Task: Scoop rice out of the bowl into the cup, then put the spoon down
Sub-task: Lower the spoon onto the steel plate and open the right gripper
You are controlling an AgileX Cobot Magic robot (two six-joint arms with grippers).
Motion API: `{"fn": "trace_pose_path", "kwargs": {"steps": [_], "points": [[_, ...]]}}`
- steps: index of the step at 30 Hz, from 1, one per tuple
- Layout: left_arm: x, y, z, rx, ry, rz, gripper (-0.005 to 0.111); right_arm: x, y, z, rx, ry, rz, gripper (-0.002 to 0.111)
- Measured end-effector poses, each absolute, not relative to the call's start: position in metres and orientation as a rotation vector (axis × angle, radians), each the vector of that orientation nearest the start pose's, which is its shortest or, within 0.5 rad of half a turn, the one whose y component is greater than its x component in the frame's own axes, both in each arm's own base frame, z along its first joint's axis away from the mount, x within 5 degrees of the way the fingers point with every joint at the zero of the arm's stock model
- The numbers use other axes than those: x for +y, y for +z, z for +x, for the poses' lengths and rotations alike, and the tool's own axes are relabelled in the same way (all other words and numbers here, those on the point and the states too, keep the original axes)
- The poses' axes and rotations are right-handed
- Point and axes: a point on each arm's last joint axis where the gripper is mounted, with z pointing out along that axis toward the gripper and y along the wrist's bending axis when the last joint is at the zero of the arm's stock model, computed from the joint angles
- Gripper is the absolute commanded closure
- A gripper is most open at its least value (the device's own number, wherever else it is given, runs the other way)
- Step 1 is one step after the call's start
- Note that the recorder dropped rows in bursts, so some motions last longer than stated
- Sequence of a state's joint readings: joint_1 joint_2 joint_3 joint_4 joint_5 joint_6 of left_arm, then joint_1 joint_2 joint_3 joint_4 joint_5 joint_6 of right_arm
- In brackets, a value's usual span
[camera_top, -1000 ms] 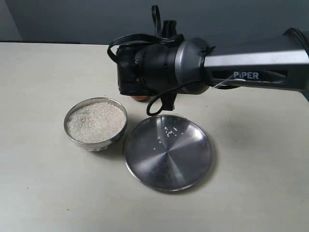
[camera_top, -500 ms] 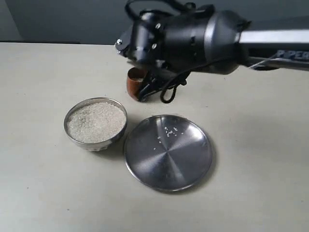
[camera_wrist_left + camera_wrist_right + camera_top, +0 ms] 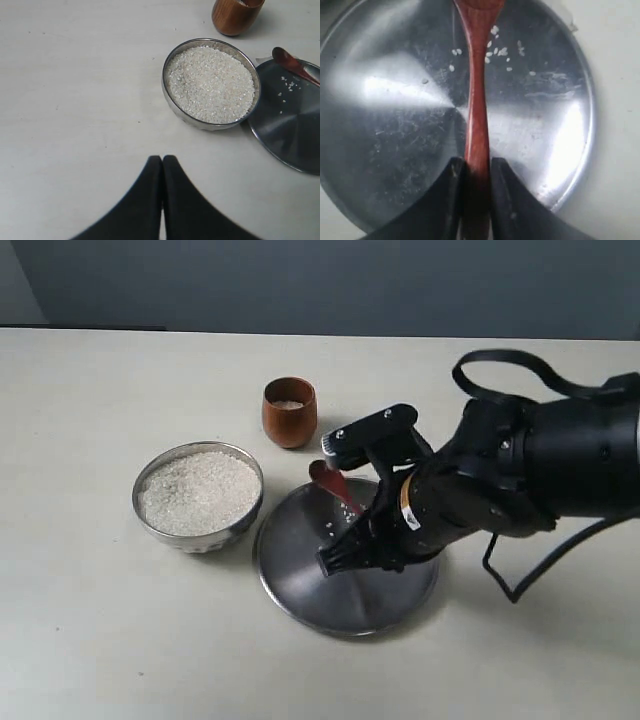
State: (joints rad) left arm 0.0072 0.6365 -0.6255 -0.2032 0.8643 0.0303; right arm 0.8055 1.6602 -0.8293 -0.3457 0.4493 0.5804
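The steel bowl (image 3: 199, 496) (image 3: 211, 84) stands at the left, heaped with white rice (image 3: 198, 491) (image 3: 210, 82). Behind it is the reddish-brown wooden cup (image 3: 289, 412) (image 3: 235, 15), with a little rice inside. My right gripper (image 3: 350, 535) (image 3: 476, 167) is shut on the handle of the wooden spoon (image 3: 334, 485) (image 3: 477, 90) (image 3: 294, 64), low over the flat steel plate (image 3: 300, 570) (image 3: 385, 100). The spoon's small bowl points toward the cup, over the plate's far rim. My left gripper (image 3: 162, 160) is shut and empty, over bare table in front of the bowl.
The steel plate (image 3: 290, 130) lies right of the bowl, touching or nearly touching it, with several loose rice grains (image 3: 495, 50) on it. The right arm's black body (image 3: 530, 470) and its cable fill the right side. The pale tabletop (image 3: 90, 640) surrounds everything.
The right arm has swung from over the cup, down and right, bringing the spoon low over the plate. The cup is now uncovered. Bowl and plate have not moved.
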Motion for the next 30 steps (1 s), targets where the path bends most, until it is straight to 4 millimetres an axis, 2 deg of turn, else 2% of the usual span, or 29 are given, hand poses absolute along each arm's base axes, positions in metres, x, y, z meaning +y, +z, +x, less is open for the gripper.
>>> {"fn": "trace_pose_path", "kwargs": {"steps": [2,7,12,16,19,21,25,30], "points": [[-0.013,0.300,0.108,2.348,-0.228,-0.053,0.106,0.203,0.154,0.211,2.652,0.122,-0.688,0.109],[-0.013,0.300,0.108,2.348,-0.228,-0.053,0.106,0.205,0.143,0.211,2.655,0.146,-0.698,0.107],[-0.013,0.300,0.108,2.348,-0.228,-0.053,0.106,0.207,0.133,0.212,2.662,0.146,-0.724,0.068],[-0.013,0.300,0.108,2.348,-0.228,-0.053,0.106,0.208,0.133,0.213,2.649,0.146,-0.740,0.061],[-0.013,0.300,0.108,2.348,-0.228,-0.053,0.106,0.208,0.133,0.213,2.639,0.140,-0.755,0.061],[-0.013,0.300,0.108,2.348,-0.228,-0.053,0.106,0.207,0.137,0.213,2.622,0.136,-0.768,0.070],[-0.013,0.300,0.108,2.348,-0.228,-0.053,0.106,0.203,0.157,0.213,2.552,0.122,-0.801,0.109],[-0.013,0.300,0.108,2.348,-0.228,-0.053,0.106,0.191,0.201,0.208,2.417,0.106,-0.797,0.107]]}}
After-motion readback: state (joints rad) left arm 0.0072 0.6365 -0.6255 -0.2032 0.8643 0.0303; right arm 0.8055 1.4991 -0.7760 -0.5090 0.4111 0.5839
